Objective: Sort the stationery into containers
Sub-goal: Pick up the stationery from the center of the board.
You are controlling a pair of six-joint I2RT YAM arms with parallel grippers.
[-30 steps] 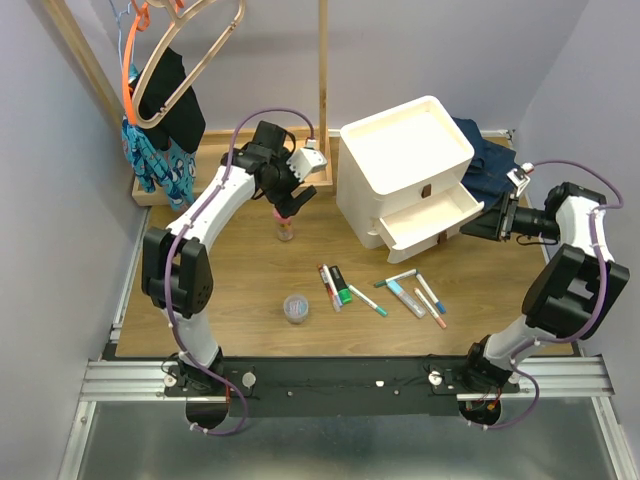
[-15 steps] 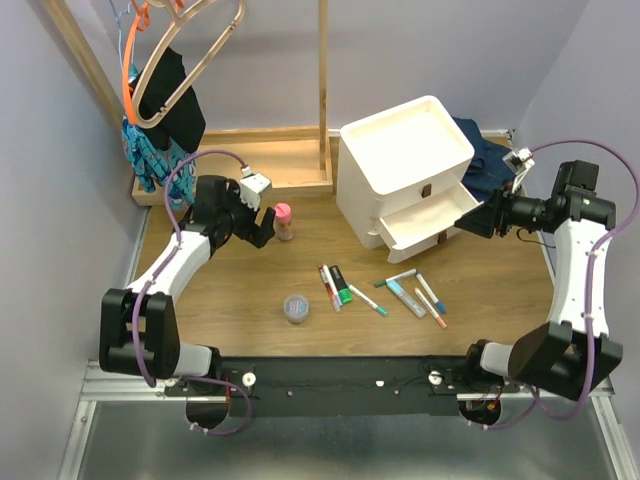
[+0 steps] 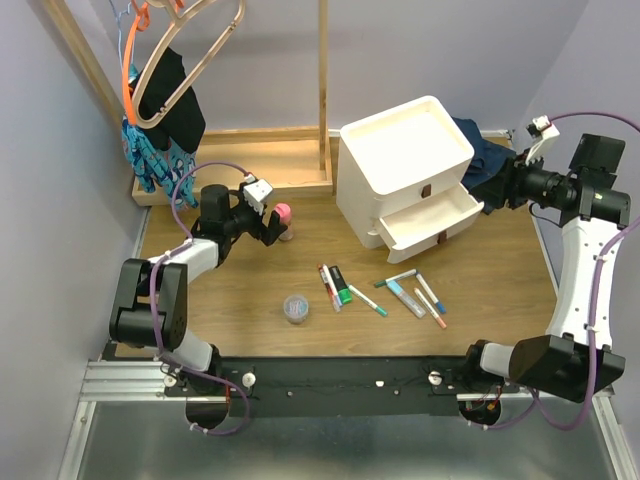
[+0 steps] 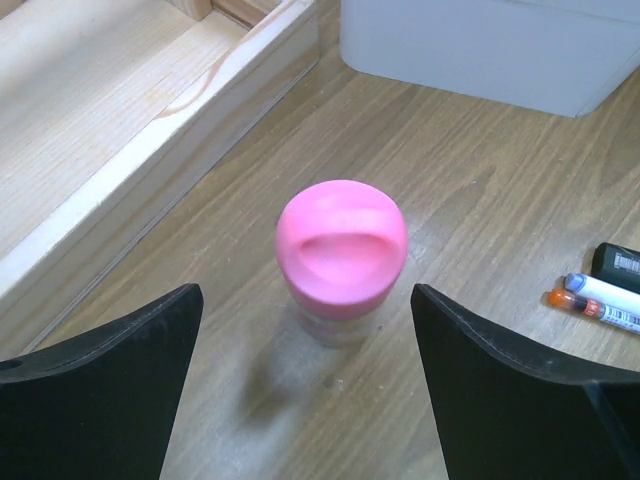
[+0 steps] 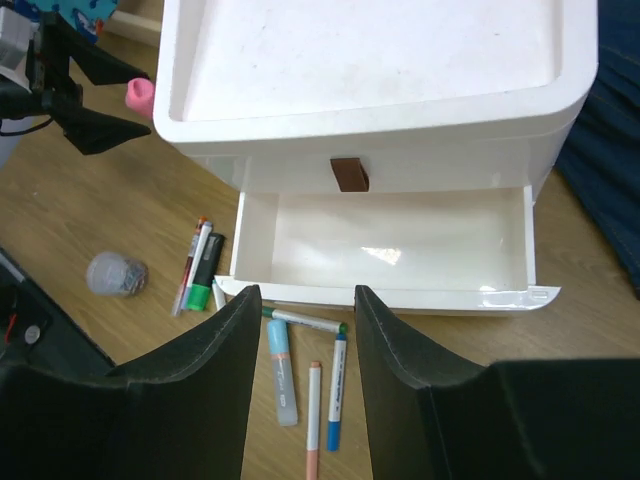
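The left fingers (image 4: 110,390) are wide apart, one at the lower left and one at the lower right of the left wrist view. The bottle (image 4: 340,262) stands upright on the tabletop (image 4: 480,200) between them, in the centre of that view, and neither finger touches it. Its cap is pink. In the top view the bottle is left of centre, near the rack base (image 3: 295,160).

The right fingers (image 5: 205,385) are also apart, at the bottom of the right wrist view, and they hold nothing. Above them in that view stands the white drawer unit (image 5: 380,150), with its lower drawer (image 5: 385,250) pulled out. In the top view these fingers are right of centre, near the right corner of the open drawer.

In the top view the other stationery lies on the tabletop below the unit. The thick marker (image 3: 342,286) lies just beside two slim markers (image 3: 327,285) at lower centre. Further right are more slim markers and the tube (image 3: 406,298). The tub (image 3: 296,307) sits to the left of the markers.
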